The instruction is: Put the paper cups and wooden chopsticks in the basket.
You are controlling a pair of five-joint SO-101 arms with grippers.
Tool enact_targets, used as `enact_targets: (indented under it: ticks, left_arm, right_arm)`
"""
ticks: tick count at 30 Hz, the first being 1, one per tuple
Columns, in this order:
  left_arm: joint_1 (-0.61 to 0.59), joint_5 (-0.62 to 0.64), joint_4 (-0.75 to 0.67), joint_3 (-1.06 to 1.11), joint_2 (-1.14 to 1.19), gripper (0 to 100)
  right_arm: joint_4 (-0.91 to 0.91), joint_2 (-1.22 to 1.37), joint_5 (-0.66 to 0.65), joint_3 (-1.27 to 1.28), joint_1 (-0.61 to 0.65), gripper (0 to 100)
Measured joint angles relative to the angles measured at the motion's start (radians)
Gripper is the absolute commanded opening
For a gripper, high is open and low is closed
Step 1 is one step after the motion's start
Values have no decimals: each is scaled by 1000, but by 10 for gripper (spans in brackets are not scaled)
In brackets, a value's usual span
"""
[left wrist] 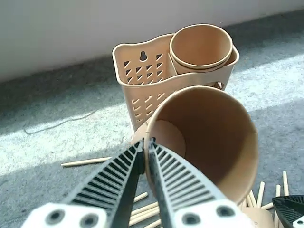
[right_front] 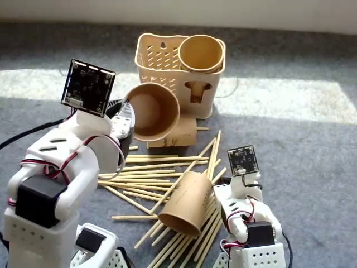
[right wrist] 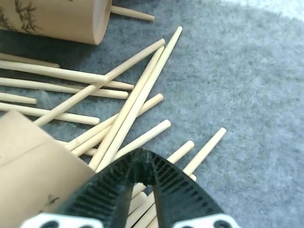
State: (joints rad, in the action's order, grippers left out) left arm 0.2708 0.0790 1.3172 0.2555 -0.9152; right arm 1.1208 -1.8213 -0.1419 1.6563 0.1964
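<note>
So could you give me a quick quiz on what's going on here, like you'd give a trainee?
1. True or false: the basket already holds a paper cup.
2. The left gripper is shut on: A the basket's wall, B a second cup by its rim, C nothing.
3. Fill in: the fallen cup beside the right gripper lies across loose ___.
Key: 1 true; 2 B; 3 chopsticks.

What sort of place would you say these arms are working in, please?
Probably an improvised indoor test area rather than a kitchen. A grey carpet-like mat covers the work surface, a plain pale wall stands behind it, and a sunlight band across the mat suggests a window nearby.
</note>
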Motion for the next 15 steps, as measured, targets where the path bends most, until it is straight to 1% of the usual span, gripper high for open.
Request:
enact_targets:
  ticks: [2,6,9,15]
  left_arm:
    - [20,3,-44,0,0,5]
    - [46,72,-138,0,0,5]
    - [44,114,-216,0,0,5]
    - [63,158,-379,5,0,5]
  right_arm:
    - [0,0,0,0,0,6]
    - [0,0,0,0,0,6]
    - [0,0,0,6,0,6]
    - [0,0,0,9,0,6]
